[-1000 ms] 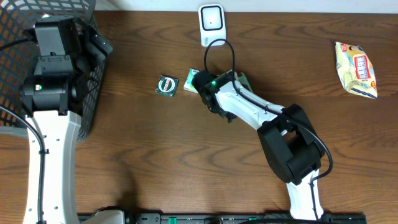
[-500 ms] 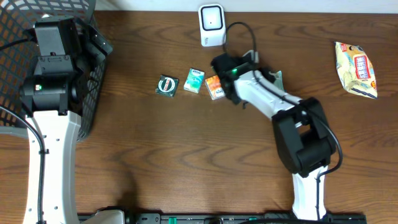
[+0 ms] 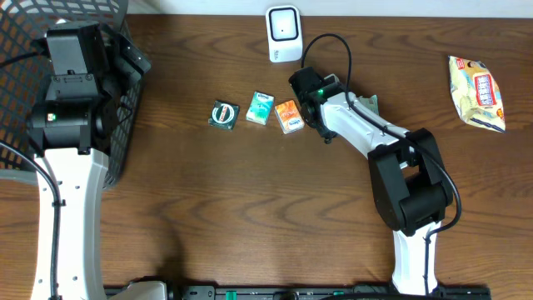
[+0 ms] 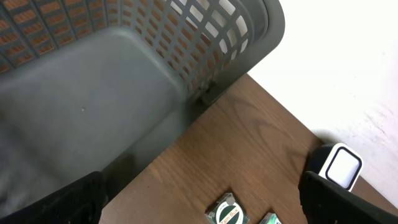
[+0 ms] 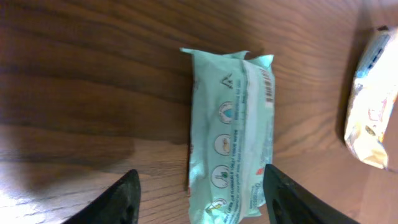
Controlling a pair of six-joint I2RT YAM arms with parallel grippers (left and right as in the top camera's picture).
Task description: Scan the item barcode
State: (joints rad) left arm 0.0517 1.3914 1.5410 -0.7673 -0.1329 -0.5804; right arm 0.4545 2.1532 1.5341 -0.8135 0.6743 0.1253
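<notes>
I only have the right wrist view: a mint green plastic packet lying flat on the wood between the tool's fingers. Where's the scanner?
Observer: The white box-shaped scanner stands near the far edge of the table. It is to the left of the mint green plastic packet and not touching it.
Operator: Any other items near the right tool?
Observer: Three lie in a row left of that arm: an orange packet, a teal packet and a dark green packet.
Operator: And the other arm?
Observer: The left tool hangs open by the grey slatted plastic basket.

Basket (image 3: 17, 50) far left; scanner (image 3: 283, 33) behind a row of 3 packets (image 3: 261, 108); snack bag (image 3: 476, 92) far right.
</notes>
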